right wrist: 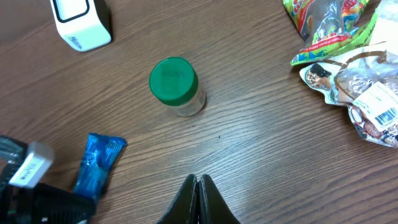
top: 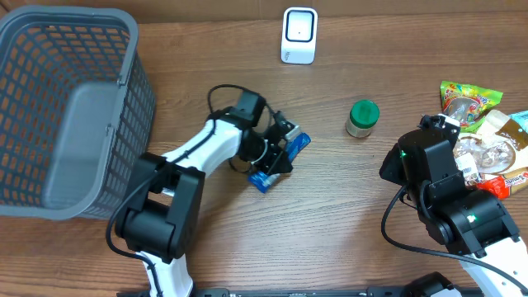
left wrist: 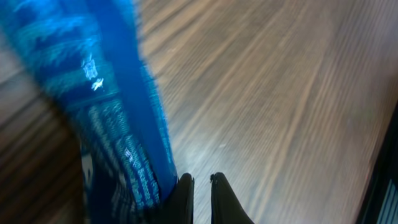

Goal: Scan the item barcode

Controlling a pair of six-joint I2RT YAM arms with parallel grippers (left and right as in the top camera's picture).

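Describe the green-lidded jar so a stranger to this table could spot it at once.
Find the white scanner at the top edge of the table in the overhead view. Between it and the snack packets on the right stands a small jar, alone. Only it is round with a green lid.

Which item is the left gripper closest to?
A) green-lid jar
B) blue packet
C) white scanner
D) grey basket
B: in the left wrist view the blue packet sits right beside the left gripper, while overhead the green-lid jar and white scanner stand well apart from it.
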